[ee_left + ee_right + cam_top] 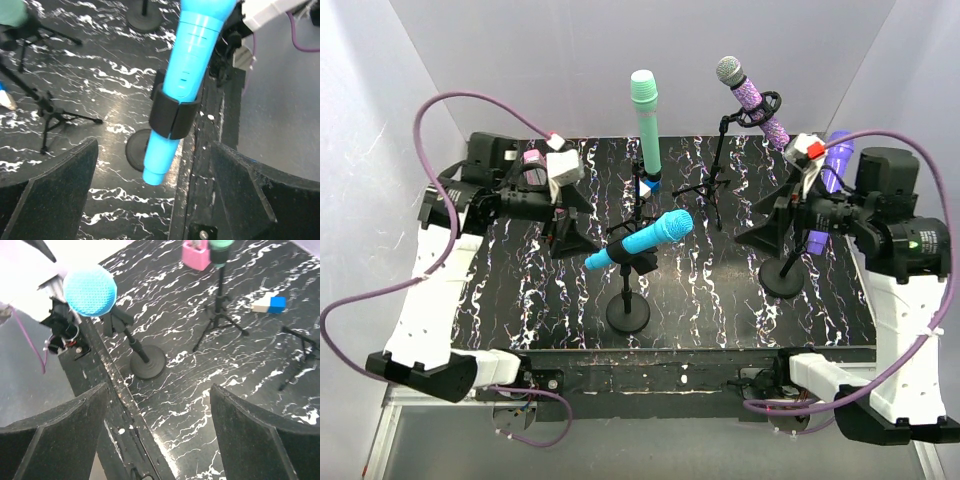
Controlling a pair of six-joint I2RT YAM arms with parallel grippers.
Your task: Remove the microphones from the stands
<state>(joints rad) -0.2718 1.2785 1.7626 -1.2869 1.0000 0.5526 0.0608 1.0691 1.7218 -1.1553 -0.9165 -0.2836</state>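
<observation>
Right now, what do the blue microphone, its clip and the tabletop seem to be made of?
Blue microphone: smooth, glossy plastic, judging by the soft sheen and moulded lines; its head looks like fine mesh. Clip: matte black plastic or rubber, unclear which. Tabletop: black with a white-veined marble look, probably a printed sheet.

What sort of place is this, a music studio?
Probably a robot test booth, not a studio: plain white walls box in a marbled table, a left arm and right arm sit at its edge, microphones stand as props.
</observation>
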